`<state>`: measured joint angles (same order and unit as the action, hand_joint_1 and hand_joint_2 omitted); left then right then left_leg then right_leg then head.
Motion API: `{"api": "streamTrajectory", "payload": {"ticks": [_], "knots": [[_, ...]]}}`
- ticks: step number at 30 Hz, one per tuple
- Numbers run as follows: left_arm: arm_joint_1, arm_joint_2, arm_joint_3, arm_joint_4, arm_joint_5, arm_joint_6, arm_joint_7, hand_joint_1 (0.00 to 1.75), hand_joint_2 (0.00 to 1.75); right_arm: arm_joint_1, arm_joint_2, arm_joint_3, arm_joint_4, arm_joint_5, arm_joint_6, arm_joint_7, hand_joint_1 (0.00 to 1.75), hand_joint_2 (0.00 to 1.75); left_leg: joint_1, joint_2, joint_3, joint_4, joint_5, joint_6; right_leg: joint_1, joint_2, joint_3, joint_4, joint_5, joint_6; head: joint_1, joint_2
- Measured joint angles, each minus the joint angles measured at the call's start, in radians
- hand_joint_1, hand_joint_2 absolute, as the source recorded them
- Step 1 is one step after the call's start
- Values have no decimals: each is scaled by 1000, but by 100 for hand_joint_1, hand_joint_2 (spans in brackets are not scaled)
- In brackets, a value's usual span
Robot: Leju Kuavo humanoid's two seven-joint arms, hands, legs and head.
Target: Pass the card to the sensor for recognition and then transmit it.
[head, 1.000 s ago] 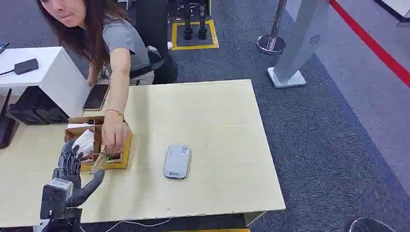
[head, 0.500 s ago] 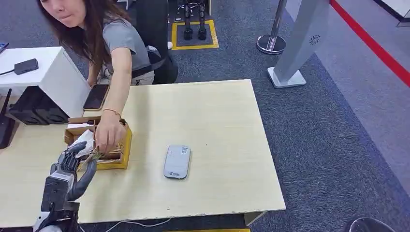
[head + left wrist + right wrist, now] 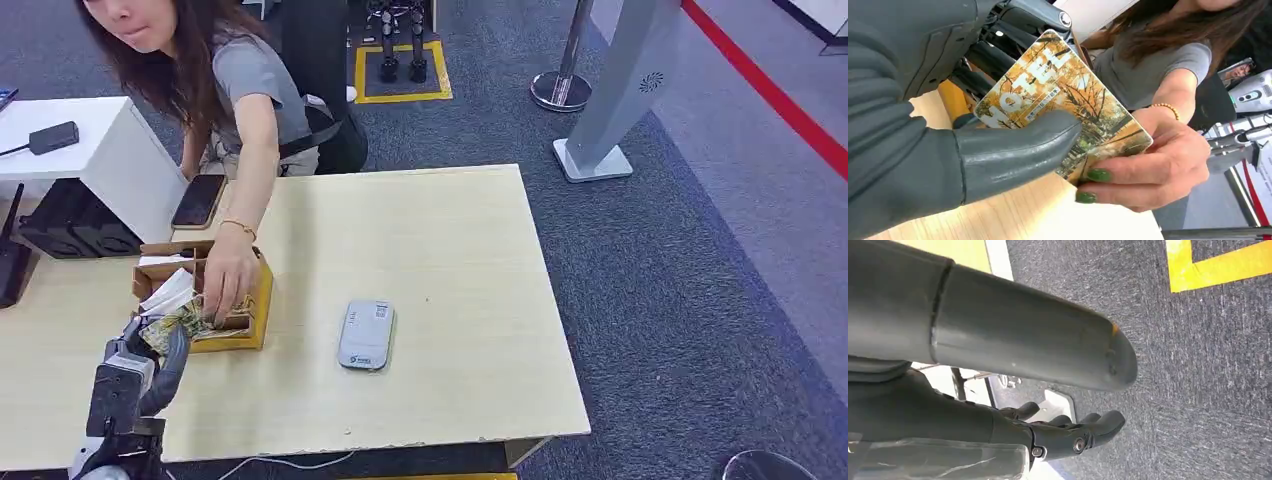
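Head view: the left hand sits at the near left of the table, just in front of a cardboard box. A card, printed with autumn foliage, is held in the hand and reaches over the box's near edge. A person seated at the far side reaches one arm across the table; the person's hand rests over the box and meets the card's far end. The sensor, a flat grey rounded unit, lies on the table to the right of the box, well apart from the card. A phone lies near the table's far left edge.

Left wrist view: the card is pinched by the robot's left hand, the thick grey thumb pressed across one face and the darker fingers behind the other face. The person's hand grips the opposite end of the same card, so that both hands touch it at once. The card is held tilted, above the table surface.

Right wrist view: the right hand hangs over grey carpet marked with yellow tape. Its fingers are loosely curved, apart from the thumb, and hold nothing.
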<state>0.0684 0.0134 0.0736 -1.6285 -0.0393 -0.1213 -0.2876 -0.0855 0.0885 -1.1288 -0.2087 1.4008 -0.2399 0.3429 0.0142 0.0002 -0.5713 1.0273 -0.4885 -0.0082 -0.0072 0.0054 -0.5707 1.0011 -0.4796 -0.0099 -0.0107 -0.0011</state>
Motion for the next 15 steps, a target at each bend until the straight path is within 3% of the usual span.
{"api": "streamTrajectory", "payload": {"ticks": [15], "knots": [[0, 0, 0, 6, 0, 0, 0, 175, 175, 0, 0, 1, 0, 0, 0, 0, 0, 0, 0, 0, 0, 0, 0, 0, 0, 0, 0, 0, 0, 0, 0, 0]]}}
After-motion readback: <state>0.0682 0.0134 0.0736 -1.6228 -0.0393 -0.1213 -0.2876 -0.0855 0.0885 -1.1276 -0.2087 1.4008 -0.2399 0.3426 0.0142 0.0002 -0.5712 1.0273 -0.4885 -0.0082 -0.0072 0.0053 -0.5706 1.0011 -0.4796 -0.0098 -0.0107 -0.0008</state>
